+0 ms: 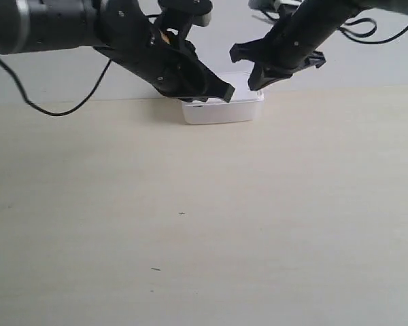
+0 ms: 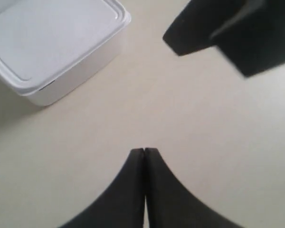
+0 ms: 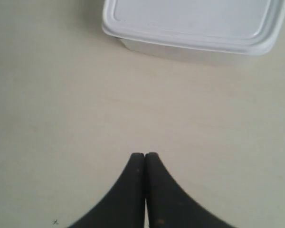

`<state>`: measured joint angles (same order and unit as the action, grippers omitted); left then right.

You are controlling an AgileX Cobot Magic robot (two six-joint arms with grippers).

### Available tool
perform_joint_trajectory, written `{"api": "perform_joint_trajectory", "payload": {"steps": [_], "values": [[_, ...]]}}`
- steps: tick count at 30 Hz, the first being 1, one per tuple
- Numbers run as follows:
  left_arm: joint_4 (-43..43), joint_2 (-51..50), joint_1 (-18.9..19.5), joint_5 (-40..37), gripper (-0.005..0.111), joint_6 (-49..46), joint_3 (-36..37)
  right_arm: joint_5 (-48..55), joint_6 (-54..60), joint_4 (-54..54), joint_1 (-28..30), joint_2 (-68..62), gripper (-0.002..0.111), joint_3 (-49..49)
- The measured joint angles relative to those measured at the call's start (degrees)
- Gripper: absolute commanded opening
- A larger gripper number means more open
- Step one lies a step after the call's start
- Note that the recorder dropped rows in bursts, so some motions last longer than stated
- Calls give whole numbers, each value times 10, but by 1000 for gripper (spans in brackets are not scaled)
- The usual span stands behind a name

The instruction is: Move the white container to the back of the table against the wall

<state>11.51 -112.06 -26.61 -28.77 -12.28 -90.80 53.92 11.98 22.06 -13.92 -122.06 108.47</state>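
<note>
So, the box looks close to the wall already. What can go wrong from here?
1. The arm at the exterior view's left is up in the air, clear of the white container; a careless move down might nudge it away from the wall.
2. The two arms are close together: the left wrist view shows the other arm's black part near the shut left gripper, so they might collide.

Black cable: slack loop at exterior view's left, sagging, then rising rightward.
Second black cable: curved run at exterior view's upper right.
Dark speck: near centre of exterior view.
Second dark speck: lower, slightly left of first.
Small cross-shaped mark: visible in right wrist view.
</note>
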Motion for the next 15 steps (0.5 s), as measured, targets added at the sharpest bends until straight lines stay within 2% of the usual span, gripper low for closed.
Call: {"api": "perform_joint_trajectory", "payload": {"steps": [6,15], "values": [[0,183,0,73,0,-4,160,-17,5,-5,0,172,0,-151],[6,518,0,150,0,-5,390,-130,8,4,0,507,0,-454]]}}
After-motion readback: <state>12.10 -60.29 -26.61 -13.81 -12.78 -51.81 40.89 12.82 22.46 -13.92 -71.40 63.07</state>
